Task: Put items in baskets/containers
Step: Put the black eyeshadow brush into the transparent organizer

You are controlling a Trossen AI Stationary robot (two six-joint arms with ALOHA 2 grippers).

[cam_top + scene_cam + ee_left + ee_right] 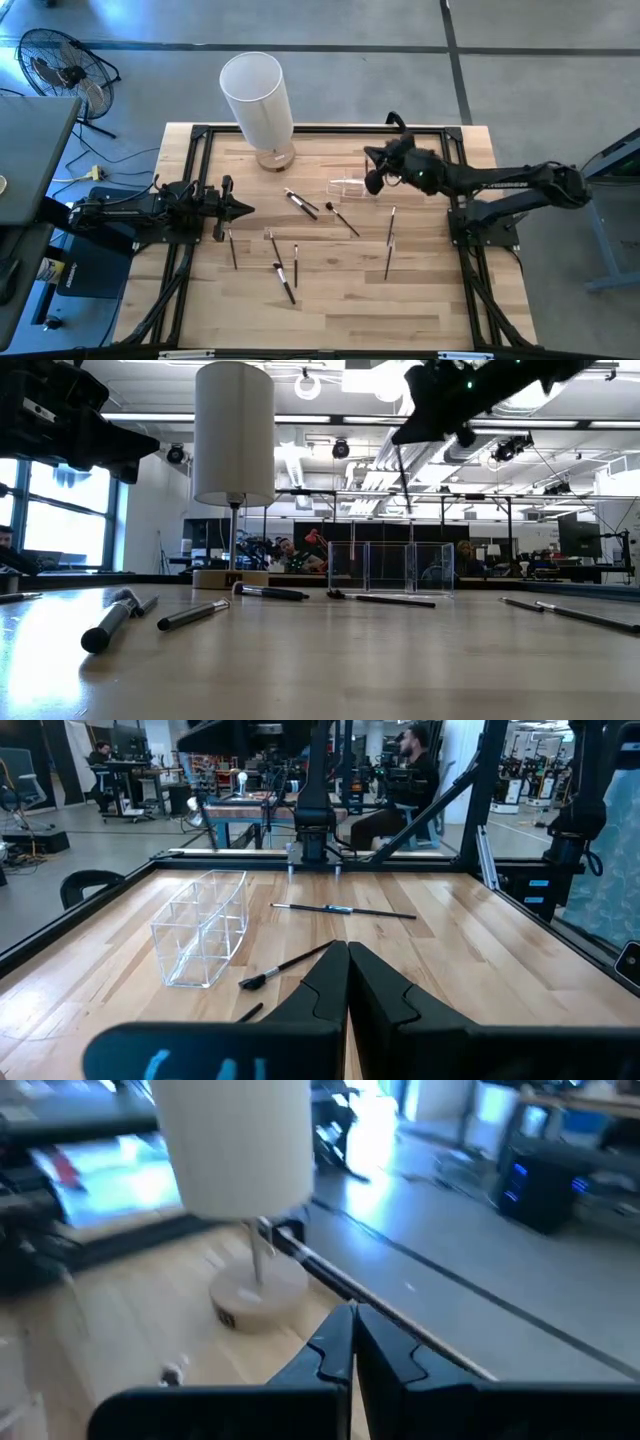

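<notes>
Right gripper (374,180) closed and raised over the far end of the desk (420,310), just beside the clear holder (347,187). Nearest brush (342,219) just in front, slanted. Left gripper (243,210) closed, parked at the left edge, farther off.

Bright, even overhead light falls on the pale wooden slatted table (330,290), casting only faint shadows. At table height, ceiling strip lights and a window glare, leaving the dark arms in silhouette and the nearest dark stick-like brush (108,622) soft. The right wrist view is motion-blurred, smearing the tall white cylinder lamp (235,1145).
</notes>
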